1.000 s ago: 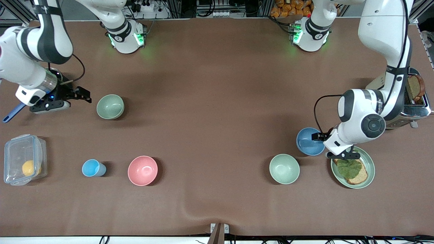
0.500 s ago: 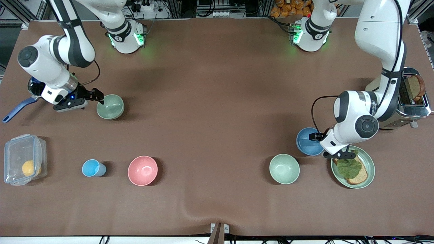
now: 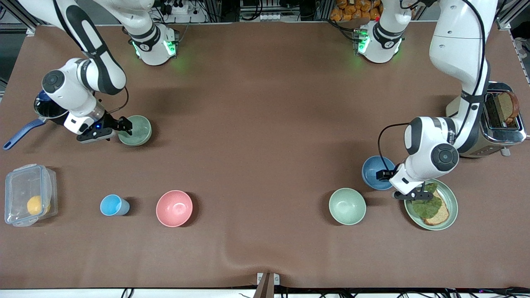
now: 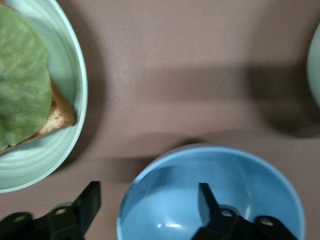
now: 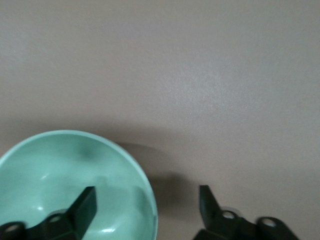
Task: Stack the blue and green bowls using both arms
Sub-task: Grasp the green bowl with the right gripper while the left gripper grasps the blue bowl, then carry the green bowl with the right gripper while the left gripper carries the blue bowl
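Note:
The sage-green bowl [image 3: 138, 131] sits on the table toward the right arm's end. My right gripper [image 3: 123, 126] is open at its rim. In the right wrist view one finger is inside the green bowl [image 5: 70, 185] and one outside, with the right gripper [image 5: 146, 199] astride the rim. The blue bowl [image 3: 372, 170] sits toward the left arm's end, beside the toast plate. My left gripper [image 3: 393, 184] is open at its rim. In the left wrist view the left gripper [image 4: 147, 200] straddles the edge of the blue bowl [image 4: 240, 175], one finger inside and one outside.
A paler mint bowl [image 3: 347, 205] and a green plate [image 3: 454, 205] with toast and lettuce lie nearer the camera than the blue bowl. A toaster [image 3: 503, 120] stands by the left arm. A pink bowl [image 3: 174, 208], light-blue cup [image 3: 112, 205], plastic box [image 3: 29, 194] and blue-handled pan [image 3: 41, 111] lie toward the right arm's end.
My right arm has swung in and come down, bringing its open gripper from beside the pan to the green bowl's rim. My left gripper has sunk a little at the blue bowl's rim.

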You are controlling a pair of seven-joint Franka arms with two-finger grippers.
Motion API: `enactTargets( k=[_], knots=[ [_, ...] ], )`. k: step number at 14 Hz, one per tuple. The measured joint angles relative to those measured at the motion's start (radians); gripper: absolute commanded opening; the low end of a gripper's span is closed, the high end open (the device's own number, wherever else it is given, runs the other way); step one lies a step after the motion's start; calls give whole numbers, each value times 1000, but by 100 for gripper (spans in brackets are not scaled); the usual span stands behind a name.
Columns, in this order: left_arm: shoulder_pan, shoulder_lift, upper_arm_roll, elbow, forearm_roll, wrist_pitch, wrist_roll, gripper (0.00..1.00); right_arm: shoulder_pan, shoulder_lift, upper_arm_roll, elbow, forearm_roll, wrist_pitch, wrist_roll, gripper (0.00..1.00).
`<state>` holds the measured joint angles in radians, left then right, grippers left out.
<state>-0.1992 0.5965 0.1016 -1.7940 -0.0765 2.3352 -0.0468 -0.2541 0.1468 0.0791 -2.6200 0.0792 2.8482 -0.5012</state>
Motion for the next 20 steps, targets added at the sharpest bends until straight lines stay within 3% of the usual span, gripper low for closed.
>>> enactTargets(
  k=[1, 2, 8, 11, 16, 20],
  knots=[
    [-2, 8, 0, 8, -18, 6, -11, 0, 0, 13, 0, 1, 0, 11, 0, 18],
    [-6, 14, -1, 12, -21, 25, -40, 0, 0, 20, 0, 1, 0, 13, 0, 0],
    [-22, 17, -4, 19, -27, 48, -87, 0, 0, 7, 3, 13, 19, -37, 11, 0],
    [-17, 9, -2, 23, -27, 47, -88, 0, 23, -21, 17, 34, 19, -105, 122, 0],
    [6, -67, 6, 28, -27, -67, -75, 0, 143, -97, 31, 116, 36, -310, 360, 0],
    [23, -176, 6, 32, -27, -183, -75, 0, 297, -129, 34, 148, 99, -353, 577, 0]
  ],
)
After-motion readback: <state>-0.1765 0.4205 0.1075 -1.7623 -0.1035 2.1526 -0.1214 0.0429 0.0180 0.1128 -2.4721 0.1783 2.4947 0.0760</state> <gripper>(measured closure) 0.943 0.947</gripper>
